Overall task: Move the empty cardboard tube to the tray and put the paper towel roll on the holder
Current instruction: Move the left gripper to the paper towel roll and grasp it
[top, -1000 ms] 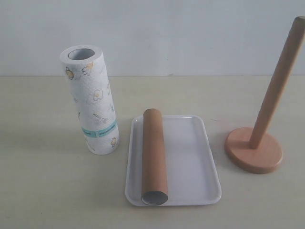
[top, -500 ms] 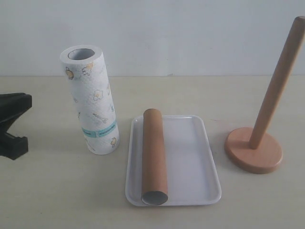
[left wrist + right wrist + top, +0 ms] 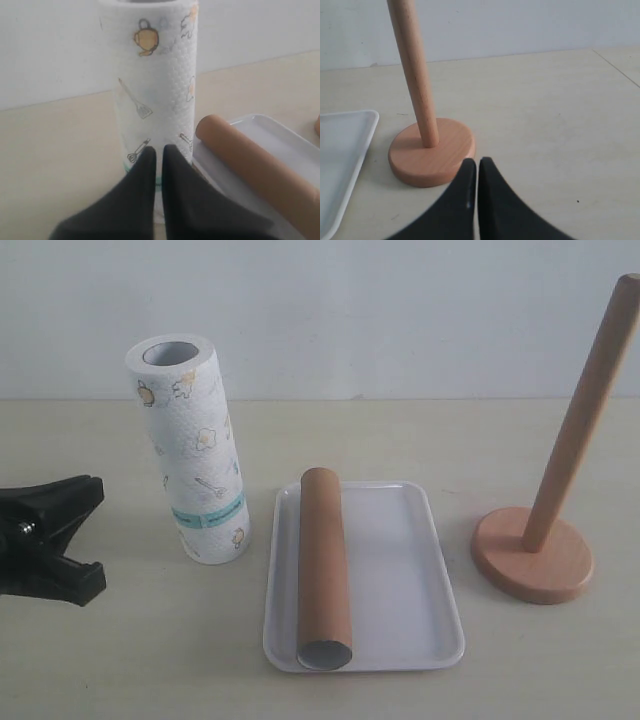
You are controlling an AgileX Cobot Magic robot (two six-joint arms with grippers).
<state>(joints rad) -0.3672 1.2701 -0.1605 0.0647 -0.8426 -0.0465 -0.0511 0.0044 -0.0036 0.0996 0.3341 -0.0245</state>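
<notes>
Seeing the empty cardboard tube [image 3: 323, 570] in the tray [image 3: 405, 585], I take the paper towel roll [image 3: 155, 75] next; my closed left gripper [image 3: 159, 150] must open wide.

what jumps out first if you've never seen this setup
The tall printed paper towel roll catches the eye first, standing upright just left of the white tray, with the brown cardboard tube lying lengthwise along the tray's left side. On the right, the wooden holder stands with its rod bare. The black left gripper, shut, sits at the left edge, pointing toward the roll.
</notes>
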